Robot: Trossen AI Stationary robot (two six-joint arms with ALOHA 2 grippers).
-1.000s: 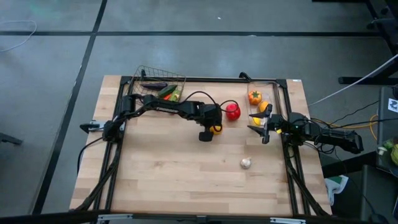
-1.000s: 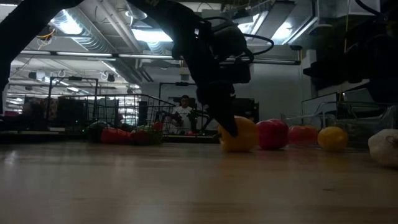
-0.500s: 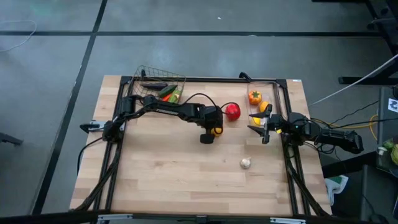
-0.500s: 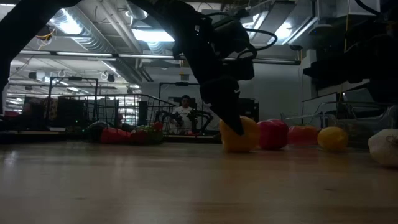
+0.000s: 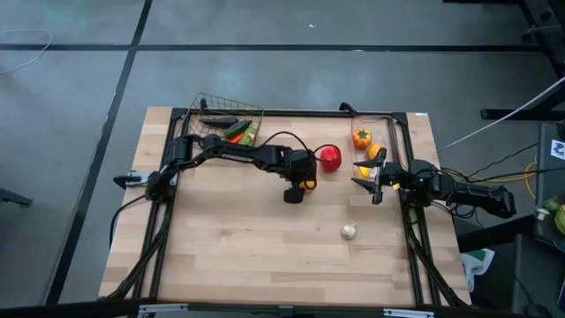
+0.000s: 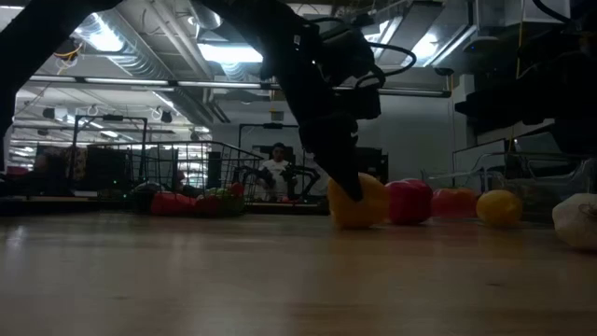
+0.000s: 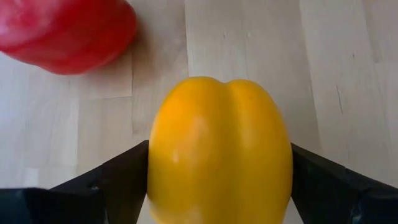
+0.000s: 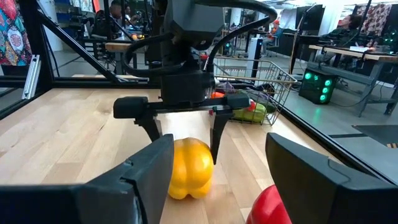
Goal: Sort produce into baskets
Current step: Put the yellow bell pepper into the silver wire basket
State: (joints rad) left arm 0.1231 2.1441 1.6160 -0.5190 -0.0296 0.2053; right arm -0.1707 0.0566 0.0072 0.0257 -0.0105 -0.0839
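Noted at mid-table: left gripper (image 5: 298, 185) lowered over the yellow pepper (image 7: 219, 155), fingers pressed against both its flanks, pepper resting on the table (image 5: 247, 256) just beside the red pepper (image 5: 330, 158). Noted at the right edge, near the clear bin (image 5: 393, 119): right gripper (image 5: 374, 180) waiting, fingers apart and empty. Recommended for this pick: finish the squeeze across the widest part, keep the fingers level, lift straight up to avoid nudging the red neighbour, then carry well above the rim of the wire basket (image 5: 212, 103) or the bin before release. Judged glossy and rounded, hence liable to slip or roll under an off-centre grip. Not verifiable: firmness of the hold; depth of the fingertips below the pepper's bulge, cut off in the left wrist view; exact contents of either basket; sorting rule. Garlic bulb (image 5: 350, 231) lying well apart, untouched.
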